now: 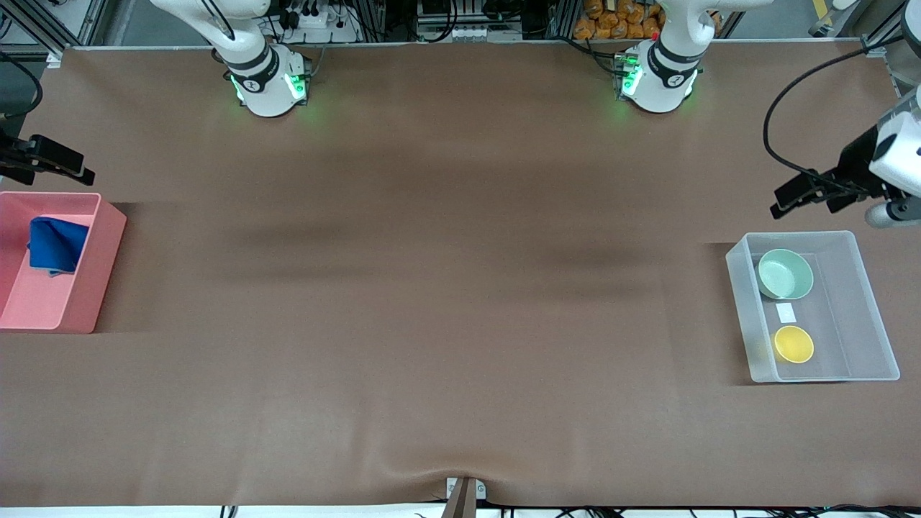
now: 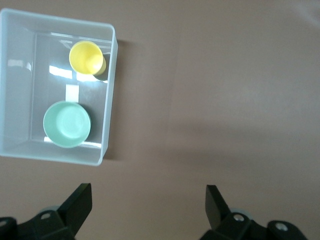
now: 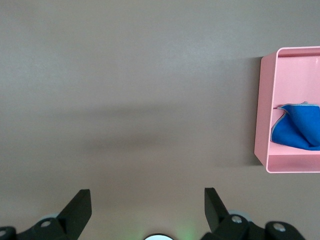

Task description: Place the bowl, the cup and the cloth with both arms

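Both grippers hang empty, jaws spread wide — the left gripper (image 1: 784,201) above bare table near the clear bin (image 1: 874,324), the right gripper (image 1: 79,171) near the pink bin (image 1: 101,266).

The bowl (image 1: 785,274) and cup (image 1: 794,344) sit in the clear bin, cloth (image 1: 56,244) in the pink one. All 3 look placed, so I'd judge only retreat remains.

Bowl (image 1: 785,274), cup (image 1: 794,344) upright; cloth (image 1: 55,244) crumpled.

the table (image 1: 446,288) is covered by a matt brown sheet, slightly rippled. a translucent frosted plastic bin (image 1: 867,302) with glossy glints is noted; the bowl (image 1: 785,274) appears glossy, the cup (image 1: 794,344) smooth plastic. soft matt fabric is seen for the cloth (image 1: 56,245) in an opaque pink plastic bin (image 1: 97,277).
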Action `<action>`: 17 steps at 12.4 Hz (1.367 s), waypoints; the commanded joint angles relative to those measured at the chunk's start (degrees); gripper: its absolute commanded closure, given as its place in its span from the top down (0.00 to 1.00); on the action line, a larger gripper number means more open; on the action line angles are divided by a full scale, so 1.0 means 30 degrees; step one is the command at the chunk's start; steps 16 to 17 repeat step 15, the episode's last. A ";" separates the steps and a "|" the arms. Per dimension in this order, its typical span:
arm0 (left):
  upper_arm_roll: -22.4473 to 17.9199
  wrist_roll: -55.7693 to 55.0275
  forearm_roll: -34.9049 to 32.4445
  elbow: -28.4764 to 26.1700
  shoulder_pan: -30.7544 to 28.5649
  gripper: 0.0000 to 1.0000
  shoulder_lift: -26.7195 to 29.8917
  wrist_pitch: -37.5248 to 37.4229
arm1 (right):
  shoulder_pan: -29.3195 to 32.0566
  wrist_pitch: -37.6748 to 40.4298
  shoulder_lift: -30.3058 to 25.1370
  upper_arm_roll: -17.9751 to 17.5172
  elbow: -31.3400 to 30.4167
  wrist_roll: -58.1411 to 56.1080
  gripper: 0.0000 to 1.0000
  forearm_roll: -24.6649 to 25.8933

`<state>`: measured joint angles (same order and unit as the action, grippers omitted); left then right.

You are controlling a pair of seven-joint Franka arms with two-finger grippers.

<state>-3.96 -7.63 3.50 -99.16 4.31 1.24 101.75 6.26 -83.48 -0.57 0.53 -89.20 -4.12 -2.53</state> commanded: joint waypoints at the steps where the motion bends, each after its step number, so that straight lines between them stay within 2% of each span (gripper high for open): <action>1: 0.0031 -0.0004 -0.0464 0.2666 -0.0030 1.00 -0.1641 -0.0313 | -0.0008 0.0084 0.0246 -0.0060 0.0874 0.0258 1.00 0.0081; 13: 0.0031 0.0054 -0.0494 0.2876 -0.0030 1.00 -0.1321 -0.1045 | 0.0139 0.0171 0.0453 -0.0031 0.1054 0.0376 1.00 0.0110; 17: 0.0031 0.1102 -0.0465 0.2876 -0.0089 1.00 -0.1321 -0.1250 | 0.0139 0.0230 0.0453 -0.0031 0.1024 0.0376 1.00 0.0110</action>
